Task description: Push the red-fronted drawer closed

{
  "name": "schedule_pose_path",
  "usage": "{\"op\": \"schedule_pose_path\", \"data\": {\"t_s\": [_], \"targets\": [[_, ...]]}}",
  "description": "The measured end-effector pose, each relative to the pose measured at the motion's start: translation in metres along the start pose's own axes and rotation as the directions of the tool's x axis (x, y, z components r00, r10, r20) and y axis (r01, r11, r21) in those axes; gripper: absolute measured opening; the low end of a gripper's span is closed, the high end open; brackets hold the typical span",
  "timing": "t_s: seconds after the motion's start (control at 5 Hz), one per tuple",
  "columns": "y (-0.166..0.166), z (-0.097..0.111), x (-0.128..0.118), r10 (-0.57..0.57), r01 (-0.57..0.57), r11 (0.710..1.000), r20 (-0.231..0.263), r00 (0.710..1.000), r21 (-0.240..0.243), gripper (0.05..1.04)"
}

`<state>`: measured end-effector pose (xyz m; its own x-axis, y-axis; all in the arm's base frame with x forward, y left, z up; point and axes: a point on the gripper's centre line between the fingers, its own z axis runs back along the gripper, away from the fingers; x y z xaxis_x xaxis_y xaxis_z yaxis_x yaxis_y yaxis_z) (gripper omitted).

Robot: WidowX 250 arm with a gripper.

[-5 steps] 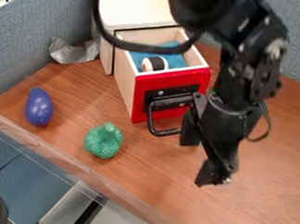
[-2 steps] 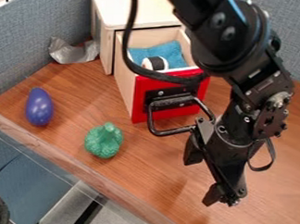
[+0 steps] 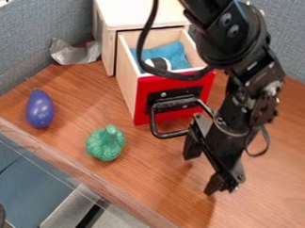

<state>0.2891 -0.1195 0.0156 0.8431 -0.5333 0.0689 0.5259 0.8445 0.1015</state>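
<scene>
1. Coming in from the top edge, to the right of the red-fronted drawer (image 3: 143, 106) as seen here: a black arm (image 3: 236, 43), bending at its joints and pointing its wrist down and slightly toward the drawer's near side.
2. Trailing from the arm in a long loop, crossing in front of the drawer's open top and its upper front edge: a black cable (image 3: 143, 42).
3. Hanging low beside the drawer, at its right and nearer the camera: the gripper (image 3: 204, 169), tilting, with two dark fingers spreading well apart and wood showing between the tips.
4. Jutting from the drawer's front toward the upper part of the gripper: a dark metal handle (image 3: 170, 135), lying outside the gap between the fingertips, perhaps touching the gripper's body, though overlapping too closely for telling.
5. Standing pulled out of a pale wooden cabinet (image 3: 130, 11): the drawer, holding a blue cloth (image 3: 173, 53) and a small white-and-black thing (image 3: 158, 64) resting on it.
6. Lying in front of the drawer, to its left: a bumpy green toy (image 3: 105, 145); lying farther left of the drawer: a smooth purple toy (image 3: 40, 109).
7. Sitting left of the drawer, toward the back: a crumpled silvery piece (image 3: 72, 52).
8. Spreading beneath the drawer: a brown wooden tabletop (image 3: 134, 174).
</scene>
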Motion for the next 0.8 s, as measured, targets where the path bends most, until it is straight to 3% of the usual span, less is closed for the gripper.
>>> {"op": "schedule_pose_path", "data": {"t_s": [0.8], "targets": [[0.039,-0.008,0.02,0.086,-0.086,0.996,-0.01,0.996,0.006,0.999]]}}
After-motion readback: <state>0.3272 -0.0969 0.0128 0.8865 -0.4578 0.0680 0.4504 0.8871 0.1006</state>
